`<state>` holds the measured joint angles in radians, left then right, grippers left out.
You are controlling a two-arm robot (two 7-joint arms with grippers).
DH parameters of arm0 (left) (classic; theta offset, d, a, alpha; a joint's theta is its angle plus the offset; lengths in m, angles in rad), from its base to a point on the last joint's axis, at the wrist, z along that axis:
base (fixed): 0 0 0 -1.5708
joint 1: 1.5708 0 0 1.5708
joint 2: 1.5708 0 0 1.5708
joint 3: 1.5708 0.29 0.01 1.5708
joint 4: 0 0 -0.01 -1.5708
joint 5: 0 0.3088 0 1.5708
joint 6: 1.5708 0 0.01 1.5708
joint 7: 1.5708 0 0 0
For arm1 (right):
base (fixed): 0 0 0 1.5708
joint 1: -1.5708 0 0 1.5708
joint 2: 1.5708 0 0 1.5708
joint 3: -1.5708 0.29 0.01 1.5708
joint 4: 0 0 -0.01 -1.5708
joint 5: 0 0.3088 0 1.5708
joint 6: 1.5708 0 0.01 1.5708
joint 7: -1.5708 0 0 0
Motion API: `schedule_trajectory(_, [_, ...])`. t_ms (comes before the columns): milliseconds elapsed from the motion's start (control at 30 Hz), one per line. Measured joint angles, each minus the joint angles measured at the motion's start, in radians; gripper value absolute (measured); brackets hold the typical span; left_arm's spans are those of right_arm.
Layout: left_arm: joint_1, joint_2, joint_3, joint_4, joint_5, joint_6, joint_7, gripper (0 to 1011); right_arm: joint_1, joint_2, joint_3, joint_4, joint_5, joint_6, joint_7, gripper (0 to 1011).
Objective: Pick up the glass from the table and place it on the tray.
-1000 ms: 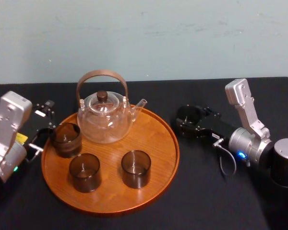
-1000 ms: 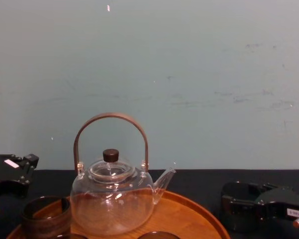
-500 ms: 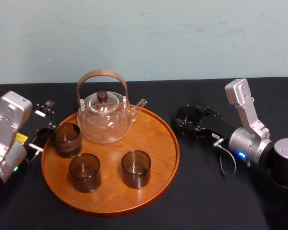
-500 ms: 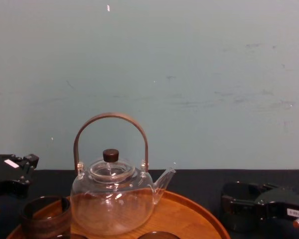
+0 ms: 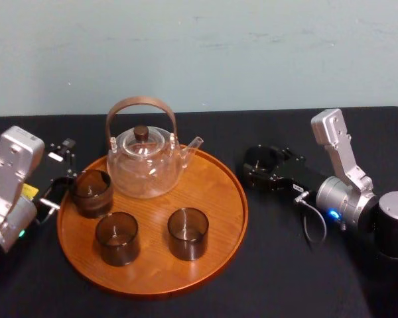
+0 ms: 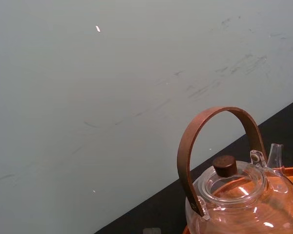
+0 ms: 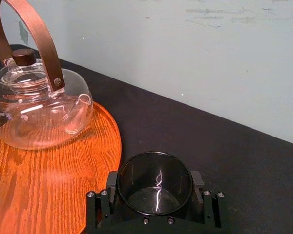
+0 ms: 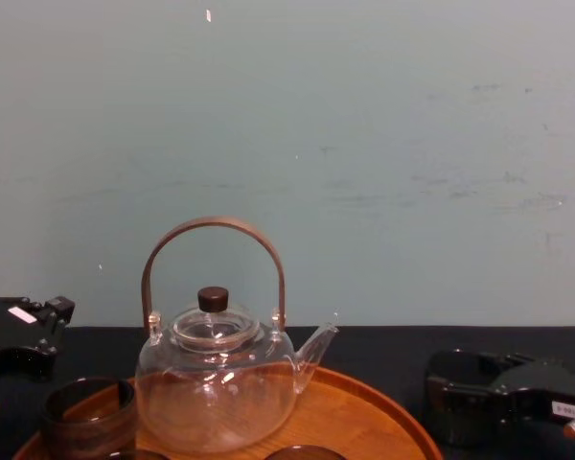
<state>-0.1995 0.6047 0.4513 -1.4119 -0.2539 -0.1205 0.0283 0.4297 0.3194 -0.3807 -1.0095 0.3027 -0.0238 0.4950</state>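
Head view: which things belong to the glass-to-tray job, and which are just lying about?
Job:
- dark glass, right of the tray, with the right gripper open around it
- tray
- table

Lying about:
- teapot, on the tray
- three other glasses, on the tray
- left gripper, shut at the tray's left edge

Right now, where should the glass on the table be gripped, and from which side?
Grip the glass across its round wall, coming level from the robot's right, clear of the tray. It stands upright, so opposite sides suit a pinch. The right end effector is open around it; the left end effector sits by the tray's rim.
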Motion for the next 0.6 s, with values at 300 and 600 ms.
schedule_trajectory(300, [0.0,0.0,0.0,0.0,0.0,0.0,0.0,0,0.0,0.0,0.0,0.0,0.0,0.0,0.0,902])
schedule_trajectory(600, [0.0,0.0,0.0,0.0,0.0,0.0,0.0,0,0.0,0.0,0.0,0.0,0.0,0.0,0.0,902])
